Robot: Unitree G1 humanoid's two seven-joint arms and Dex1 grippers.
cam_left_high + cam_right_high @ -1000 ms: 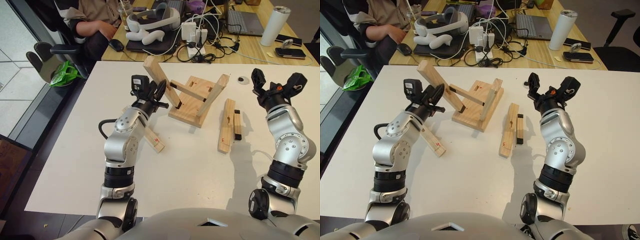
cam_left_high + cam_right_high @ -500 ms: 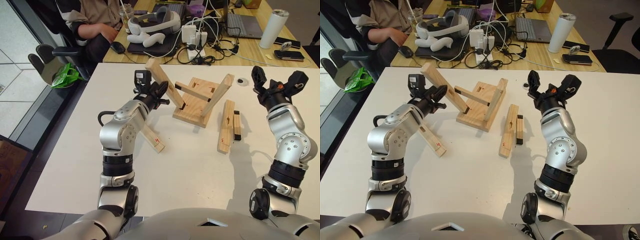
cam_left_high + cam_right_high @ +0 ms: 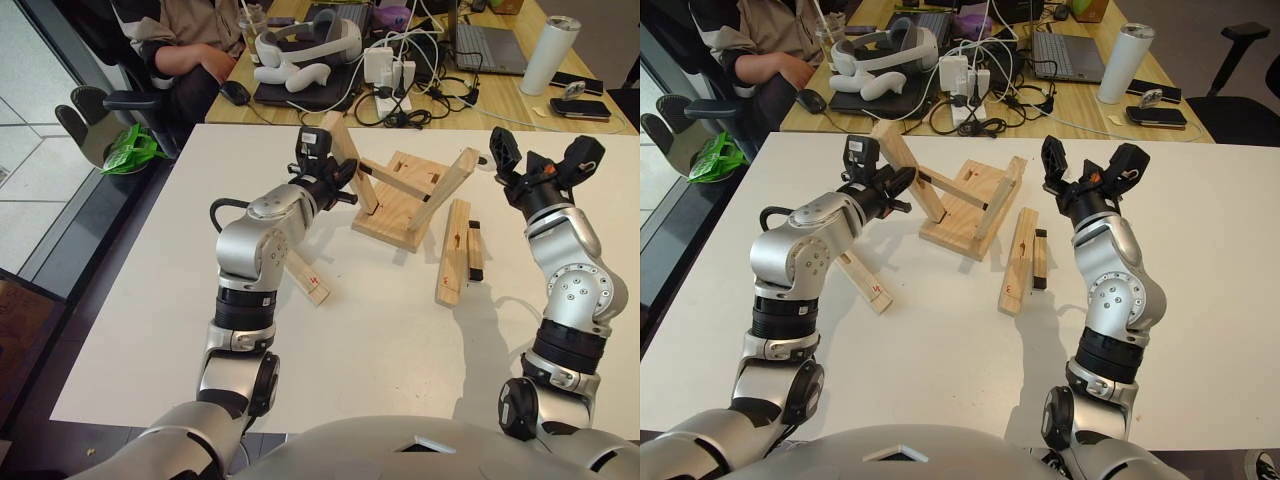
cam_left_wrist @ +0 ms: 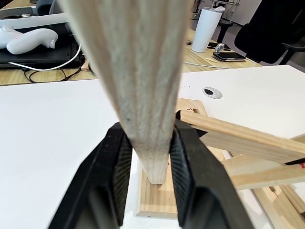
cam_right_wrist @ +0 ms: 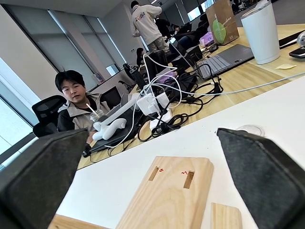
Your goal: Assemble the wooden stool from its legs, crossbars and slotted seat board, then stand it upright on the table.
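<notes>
Bright, even light; the seat board (image 3: 395, 215) throws a soft shadow on the table (image 3: 380, 340).

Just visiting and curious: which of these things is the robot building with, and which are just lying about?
For the job: seat board, leg in the left gripper, second leg, crossbar, loose wooden pieces.

Just lying about: headset, tumbler, laptop, phone, cables.
</notes>
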